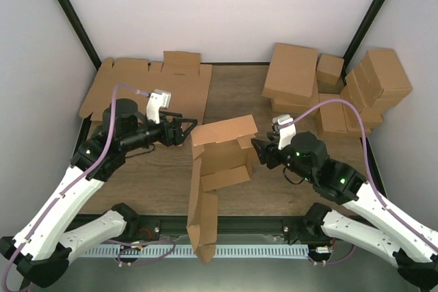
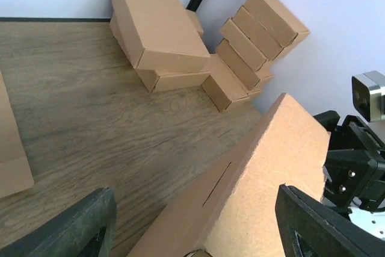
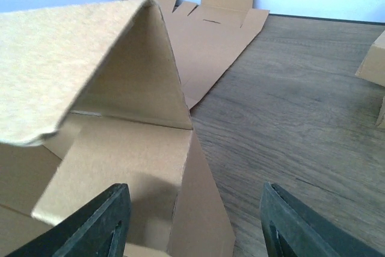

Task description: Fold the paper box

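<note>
Mid-fold. The paper box (image 1: pixel 220 150) stands half-raised on the table (image 1: pixel 236 100), between my two claws, with a long flap running down toward my bases. My left claw (image 1: pixel 185 130): jaws apart, upper panel's edge just ahead of the fingertips, nothing clamped. My right claw (image 1: pixel 259 150): jaws apart too, a side wall's crease ahead and between the fingers, not pinched.

Step in hand, as I judge it: raising the walls, well short of closed. Next move likely calls for one claw steadying the tilted top panel while the other presses the side flap inward along its crease.
</note>
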Action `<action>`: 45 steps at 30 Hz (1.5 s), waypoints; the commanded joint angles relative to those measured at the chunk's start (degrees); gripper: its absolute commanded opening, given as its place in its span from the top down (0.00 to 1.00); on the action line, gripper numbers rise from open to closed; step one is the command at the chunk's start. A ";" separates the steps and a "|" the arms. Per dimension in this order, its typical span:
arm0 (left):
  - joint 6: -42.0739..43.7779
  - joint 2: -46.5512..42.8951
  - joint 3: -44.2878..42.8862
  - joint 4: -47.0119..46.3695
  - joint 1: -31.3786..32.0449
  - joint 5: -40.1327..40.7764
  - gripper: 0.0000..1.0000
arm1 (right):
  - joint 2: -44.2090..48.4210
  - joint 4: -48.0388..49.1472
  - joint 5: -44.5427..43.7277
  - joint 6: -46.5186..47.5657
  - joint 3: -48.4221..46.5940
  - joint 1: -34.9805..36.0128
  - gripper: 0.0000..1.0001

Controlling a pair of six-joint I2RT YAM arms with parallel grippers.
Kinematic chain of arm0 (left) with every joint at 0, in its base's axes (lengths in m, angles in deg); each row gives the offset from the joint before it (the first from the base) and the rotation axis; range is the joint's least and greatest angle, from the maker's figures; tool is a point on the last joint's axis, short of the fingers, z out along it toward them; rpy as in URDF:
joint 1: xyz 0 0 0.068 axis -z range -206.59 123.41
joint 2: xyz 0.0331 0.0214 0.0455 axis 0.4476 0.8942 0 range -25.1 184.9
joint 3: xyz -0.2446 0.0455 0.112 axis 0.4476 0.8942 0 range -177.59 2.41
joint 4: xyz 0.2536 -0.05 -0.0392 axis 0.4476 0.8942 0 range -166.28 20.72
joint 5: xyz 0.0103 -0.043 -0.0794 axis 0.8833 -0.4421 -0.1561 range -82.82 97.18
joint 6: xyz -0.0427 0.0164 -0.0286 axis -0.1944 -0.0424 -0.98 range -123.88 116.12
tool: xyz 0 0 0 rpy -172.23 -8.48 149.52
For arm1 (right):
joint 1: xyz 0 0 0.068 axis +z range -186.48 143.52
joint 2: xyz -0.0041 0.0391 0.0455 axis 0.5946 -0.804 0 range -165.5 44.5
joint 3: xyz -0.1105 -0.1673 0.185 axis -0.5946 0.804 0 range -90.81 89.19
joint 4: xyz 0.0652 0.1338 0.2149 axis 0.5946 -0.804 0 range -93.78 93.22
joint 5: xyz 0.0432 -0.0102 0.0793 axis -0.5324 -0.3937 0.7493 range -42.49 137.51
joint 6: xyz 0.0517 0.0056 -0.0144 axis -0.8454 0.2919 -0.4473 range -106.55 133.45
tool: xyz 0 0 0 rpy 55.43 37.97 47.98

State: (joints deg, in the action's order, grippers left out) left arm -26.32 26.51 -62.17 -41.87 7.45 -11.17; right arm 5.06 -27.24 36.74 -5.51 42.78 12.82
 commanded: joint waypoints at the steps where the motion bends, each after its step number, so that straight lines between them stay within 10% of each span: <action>1: 2.00 -0.49 -1.74 -2.75 -0.15 -1.67 0.25 | 1.45 -3.32 -0.72 1.42 -5.61 -0.17 0.38; 12: 1.74 -2.66 -2.15 0.61 -0.18 -1.85 0.25 | -3.33 -7.27 0.94 15.72 -22.16 -0.24 0.39; 25: -1.88 -3.98 -2.55 7.76 0.03 -3.06 0.25 | -32.17 -20.95 20.92 34.37 -45.86 -0.27 0.33; 45: -9.54 -4.21 4.31 5.63 0.94 -10.56 0.22 | -34.03 -22.28 29.65 40.30 -41.70 -0.28 0.34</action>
State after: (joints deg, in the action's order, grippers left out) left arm -34.47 21.18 -59.66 -32.97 8.22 -19.72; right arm -31.85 -49.36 63.61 33.48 1.33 12.82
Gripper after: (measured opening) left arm 0.784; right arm 0.661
